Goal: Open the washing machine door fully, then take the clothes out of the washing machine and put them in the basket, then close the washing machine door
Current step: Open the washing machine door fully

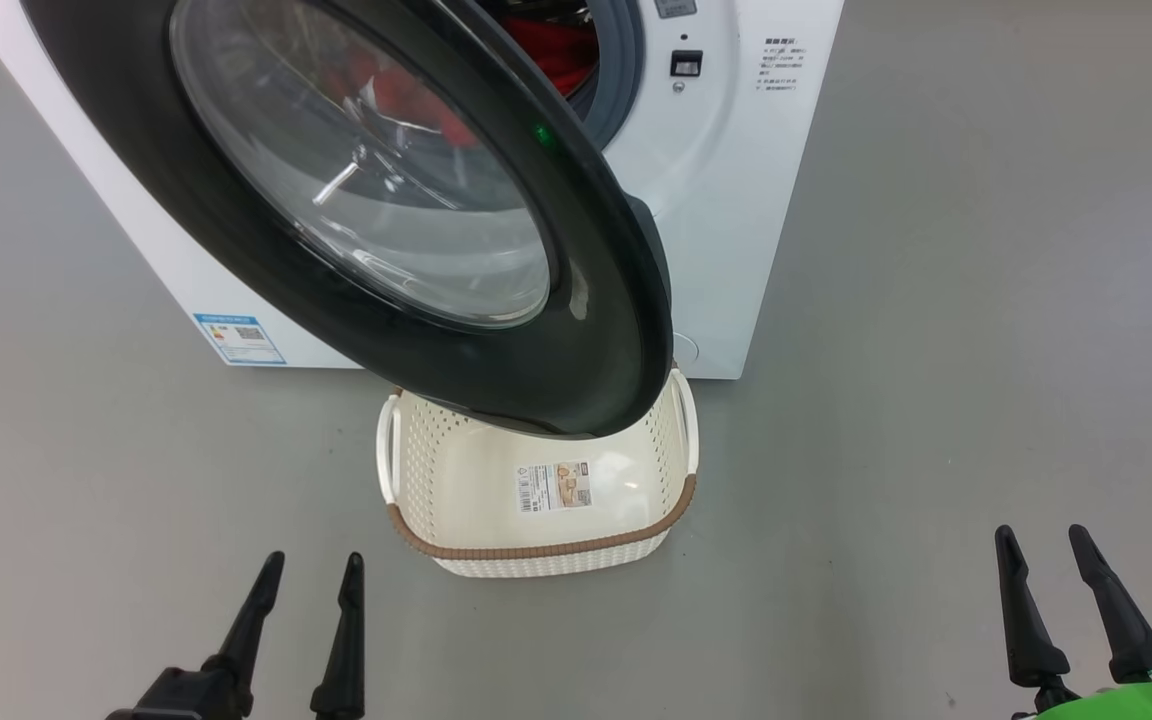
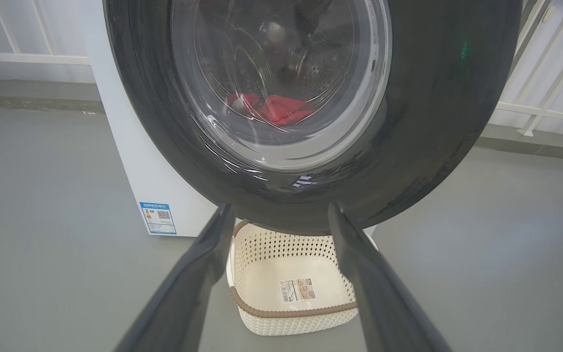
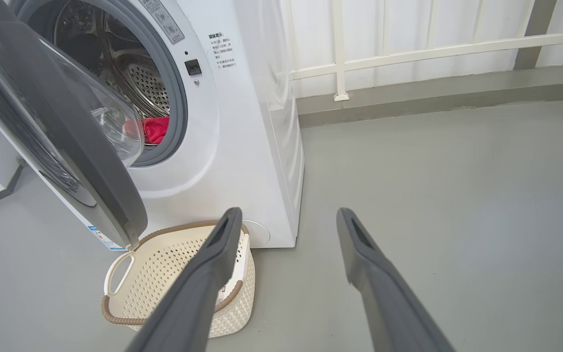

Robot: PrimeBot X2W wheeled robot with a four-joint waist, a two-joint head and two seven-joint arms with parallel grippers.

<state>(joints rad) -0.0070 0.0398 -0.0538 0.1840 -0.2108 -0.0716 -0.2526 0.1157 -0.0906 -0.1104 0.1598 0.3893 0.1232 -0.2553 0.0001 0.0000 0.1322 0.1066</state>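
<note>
White washer (image 1: 726, 240), black-rimmed door (image 1: 366, 170), red clothes (image 3: 157, 129) — any pattern too blurred to tell — cream perforated basket (image 1: 556, 562), brown woven-look rim.

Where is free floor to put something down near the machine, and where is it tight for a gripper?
Bare floor lies right of the washing machine and basket, and left of the basket. Crowded: the part-open washing machine door hangs over the basket, narrowing the way to the clothes.
</note>
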